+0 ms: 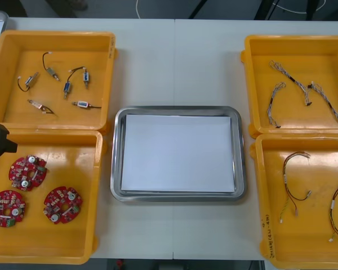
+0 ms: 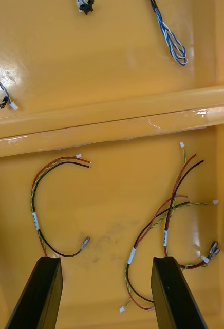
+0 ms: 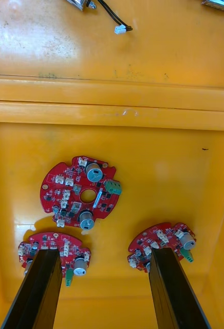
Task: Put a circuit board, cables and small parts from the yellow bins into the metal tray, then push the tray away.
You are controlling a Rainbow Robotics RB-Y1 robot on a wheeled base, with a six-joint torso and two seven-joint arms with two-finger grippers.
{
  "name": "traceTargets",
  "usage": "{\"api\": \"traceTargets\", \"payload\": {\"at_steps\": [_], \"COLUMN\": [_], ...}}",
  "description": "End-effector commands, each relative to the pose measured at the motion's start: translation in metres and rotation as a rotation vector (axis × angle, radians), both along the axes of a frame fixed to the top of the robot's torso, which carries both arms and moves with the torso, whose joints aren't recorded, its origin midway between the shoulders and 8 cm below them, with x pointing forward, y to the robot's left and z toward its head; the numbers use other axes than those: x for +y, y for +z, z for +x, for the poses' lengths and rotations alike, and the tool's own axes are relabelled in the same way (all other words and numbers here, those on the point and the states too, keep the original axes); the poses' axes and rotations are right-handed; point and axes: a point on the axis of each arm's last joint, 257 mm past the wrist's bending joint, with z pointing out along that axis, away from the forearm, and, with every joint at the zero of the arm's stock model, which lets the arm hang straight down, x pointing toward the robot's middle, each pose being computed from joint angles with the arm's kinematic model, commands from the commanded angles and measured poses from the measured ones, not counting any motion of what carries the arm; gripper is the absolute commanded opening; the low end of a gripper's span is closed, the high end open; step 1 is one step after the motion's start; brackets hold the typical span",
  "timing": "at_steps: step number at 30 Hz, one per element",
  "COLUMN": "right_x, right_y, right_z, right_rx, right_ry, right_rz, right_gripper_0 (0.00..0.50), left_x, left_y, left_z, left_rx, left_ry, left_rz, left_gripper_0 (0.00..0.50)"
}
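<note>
While open, left claw above red circuit boards.

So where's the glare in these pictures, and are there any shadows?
Front view: the rim of the metal tray gleams with reflections. Right wrist view: white glare streaks the wall of the yellow bin beyond the open right gripper. Left wrist view: the round red circuit board beyond the open left gripper casts a soft shadow.

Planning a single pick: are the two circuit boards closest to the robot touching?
Apart. Front view shows bare yellow bin floor between the board nearer the tray and the outer board.
</note>
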Motion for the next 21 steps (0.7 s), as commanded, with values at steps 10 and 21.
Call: {"api": "traceTargets", "payload": {"at_steps": [10,21], "right_x": [-0.0153,-0.0153], "right_y": [0.0062,0.0062], "right_z": [-0.0055,-0.0055], "right_rx": [0.0,0.0], "right_ry": [-0.032,-0.032], "right_rz": [-0.023,-0.023], "right_gripper_0": [0.5,0.5], "left_x": [-0.0083,-0.0083], "left_y": [0.0054,0.0054], "left_z": [0.0059,0.0059], "left_rx": [-0.013,-0.013], "left_ry": [0.078,0.078], "left_rz": [-0.05,-0.05], "left_gripper_0": [0.5,0.5]}}
